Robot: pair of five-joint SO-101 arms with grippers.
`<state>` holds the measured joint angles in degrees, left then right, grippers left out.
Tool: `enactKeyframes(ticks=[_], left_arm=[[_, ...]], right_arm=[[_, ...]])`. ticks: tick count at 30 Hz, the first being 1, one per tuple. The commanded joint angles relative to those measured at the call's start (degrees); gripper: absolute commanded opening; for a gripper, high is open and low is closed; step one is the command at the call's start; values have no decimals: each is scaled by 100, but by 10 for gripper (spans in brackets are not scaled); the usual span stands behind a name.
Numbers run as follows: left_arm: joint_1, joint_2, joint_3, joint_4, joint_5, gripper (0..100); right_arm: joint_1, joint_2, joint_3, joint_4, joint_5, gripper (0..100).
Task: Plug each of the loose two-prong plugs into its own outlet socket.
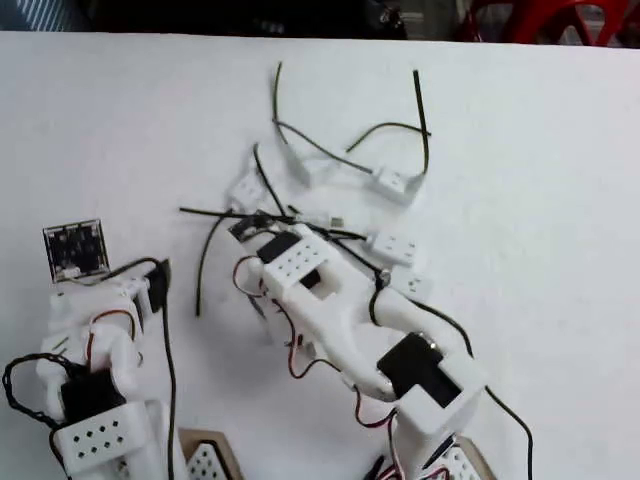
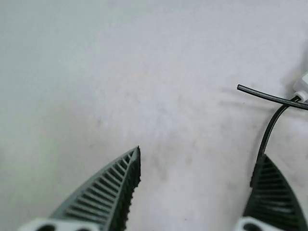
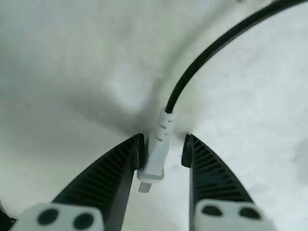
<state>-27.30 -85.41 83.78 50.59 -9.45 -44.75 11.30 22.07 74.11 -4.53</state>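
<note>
My right jaws straddle a white plug (image 3: 155,154), not quite clamped; left jaws gape; sockets (image 1: 392,247) near it look unfilled.

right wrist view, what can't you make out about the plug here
- Plug prongs: right wrist view, blurred, so their count cannot be told.
- Cable far end: right wrist view, cut off by the picture edge.
- Plug's place among the sockets: high view, hidden under the right arm.
- Sockets: high view, slots too small to see.
</note>
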Motion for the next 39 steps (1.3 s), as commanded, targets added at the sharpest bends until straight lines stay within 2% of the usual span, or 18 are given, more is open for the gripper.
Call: enactKeyframes(ticks=[1,12,20,23,32,36,39], left_arm=[[-13,-75,-35,-149,-44,357],[-13,-75,-35,-149,-44,357],[-13,-75,-35,-149,-44,357],[-13,-75,-35,-149,-44,357],[-4,-75,-35,-149,-44,357],[31,-75,-35,-149,-44,357],[338,-75,-26,-149,-44,358]], right_arm=[[-31,-127,-299,-13,-44,64],[-31,-259,-299,127,-53,118],[-31,-259,-299,127,0,20],[-57,-453,-299,207,0,18],[-57,-3020,193,576,-18,17],[-57,-4382,782,295,-9,17],[-57,-5323,1415,-215,0,17]])
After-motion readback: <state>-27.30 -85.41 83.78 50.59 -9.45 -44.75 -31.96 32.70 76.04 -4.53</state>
